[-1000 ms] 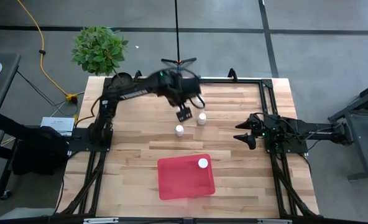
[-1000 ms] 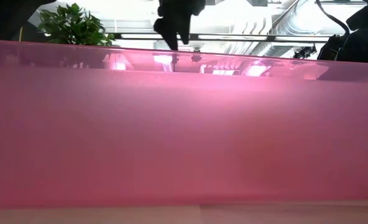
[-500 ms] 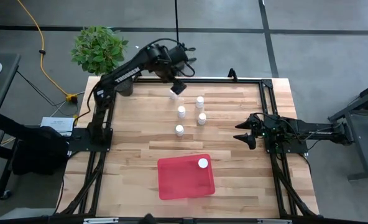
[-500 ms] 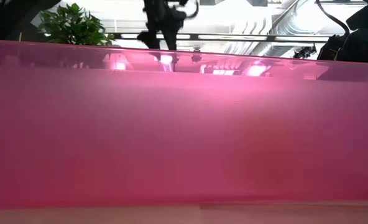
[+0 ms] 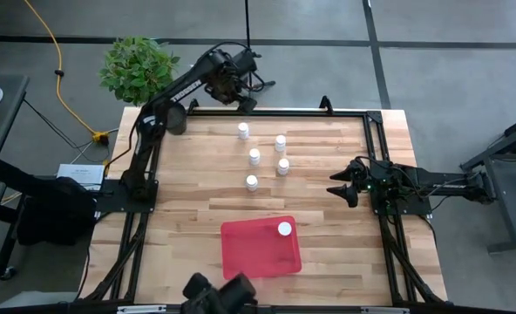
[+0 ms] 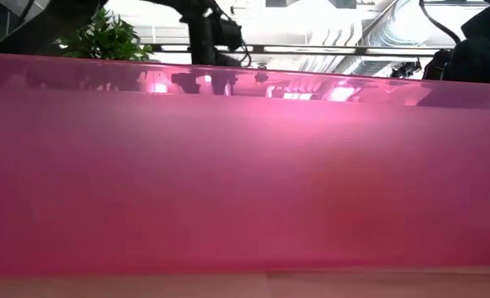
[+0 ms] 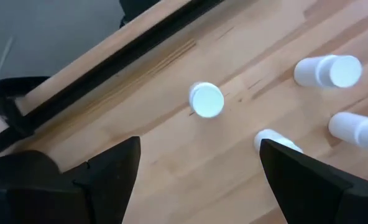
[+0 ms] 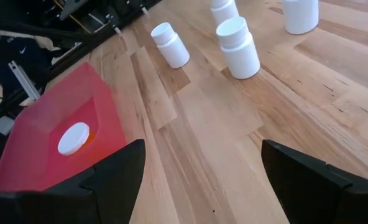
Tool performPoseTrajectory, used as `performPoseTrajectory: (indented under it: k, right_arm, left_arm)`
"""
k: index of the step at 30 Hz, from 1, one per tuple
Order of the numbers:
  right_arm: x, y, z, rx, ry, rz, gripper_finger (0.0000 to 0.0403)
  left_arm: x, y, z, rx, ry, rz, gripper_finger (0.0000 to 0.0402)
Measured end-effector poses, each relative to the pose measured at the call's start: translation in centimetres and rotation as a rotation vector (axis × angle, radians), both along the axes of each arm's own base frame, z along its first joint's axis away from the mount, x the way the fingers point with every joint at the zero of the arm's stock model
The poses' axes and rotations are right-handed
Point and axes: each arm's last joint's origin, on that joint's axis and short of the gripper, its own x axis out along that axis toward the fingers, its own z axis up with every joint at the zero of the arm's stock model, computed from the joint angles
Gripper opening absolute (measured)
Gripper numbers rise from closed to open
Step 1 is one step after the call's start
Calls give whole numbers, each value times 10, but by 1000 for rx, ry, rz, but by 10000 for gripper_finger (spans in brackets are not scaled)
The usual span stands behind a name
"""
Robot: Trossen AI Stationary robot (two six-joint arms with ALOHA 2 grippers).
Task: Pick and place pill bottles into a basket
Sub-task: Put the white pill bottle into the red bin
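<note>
Five white-capped pill bottles stand upright on the wooden table at its far middle: [image 5: 242, 131], [image 5: 280, 142], [image 5: 254, 156], [image 5: 283, 166], [image 5: 252, 182]. A sixth bottle [image 5: 284, 228] stands in the far right corner of the red tray [image 5: 254, 253]. My left gripper [image 5: 243, 98] is raised over the table's far edge. It is open and empty in the left wrist view [image 7: 199, 146], with the farthest bottle [image 7: 206, 99] below and ahead of it. My right gripper [image 5: 338, 188] waits open at the table's right [image 8: 202, 149], apart from the bottles.
A dark round cup [image 5: 175, 118] stands at the far left corner, and a potted plant [image 5: 140, 68] stands beyond it. A black frame rail [image 5: 328, 112] runs along the far edge. A dark object [image 5: 219, 296] shows at the near edge. The tray's wall [image 6: 245, 174] fills the low view.
My left gripper has sunk a little and gone toward the table's far edge, from over the bottle cluster to above the far rail. The bottles it covered now show standing. A dark object has come into view at the near edge.
</note>
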Motion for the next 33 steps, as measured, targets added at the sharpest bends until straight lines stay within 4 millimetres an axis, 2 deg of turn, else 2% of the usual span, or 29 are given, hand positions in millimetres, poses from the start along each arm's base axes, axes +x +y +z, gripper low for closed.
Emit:
performPoseTrajectory:
  k: [10, 19, 25, 33]
  right_arm:
    - [0, 0, 0, 13, -1, -4, 312]
    - [0, 0, 0, 7, 1, 3, 312]
    - [0, 0, 0, -4, 3, 9, 312]
    - [0, 0, 0, -11, 9, 12, 312]
  left_arm:
    - [22, 18, -49, -103, 38, -25, 363]
    - [30, 24, -74, -143, 81, -26, 363]
    - [35, 24, -85, -189, 77, -33, 363]
    - [37, 25, -87, -180, 68, -29, 363]
